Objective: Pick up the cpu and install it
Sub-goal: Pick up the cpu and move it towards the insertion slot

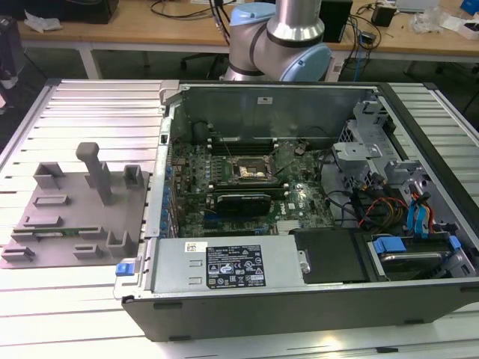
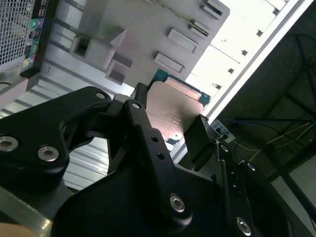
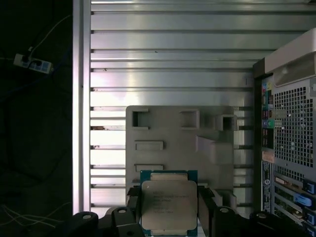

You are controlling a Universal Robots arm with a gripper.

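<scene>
The cpu [image 3: 168, 203], a flat square chip with a pale metal top and a green edge, sits between my gripper's [image 3: 169, 210] two black fingers [image 3: 131, 207], which are shut on its sides. In the second wrist view the cpu [image 2: 173, 111] shows the same way, clamped in the gripper [image 2: 172, 129]. It hangs high above the grey fixture plate [image 3: 173, 140] on the slatted table. The motherboard's dark metal-framed socket [image 1: 251, 170] lies inside the open computer case [image 1: 299, 299], with my arm [image 1: 281, 34] rising behind the case.
The grey fixture plate [image 1: 75, 217] with its posts and pockets lies at the exterior view's left of the case, a thin green strip in one slot. A power supply [image 1: 224, 265], drive bays and cables [image 1: 404, 209] crowd the case. The table's edge [image 3: 81, 123] borders dark floor.
</scene>
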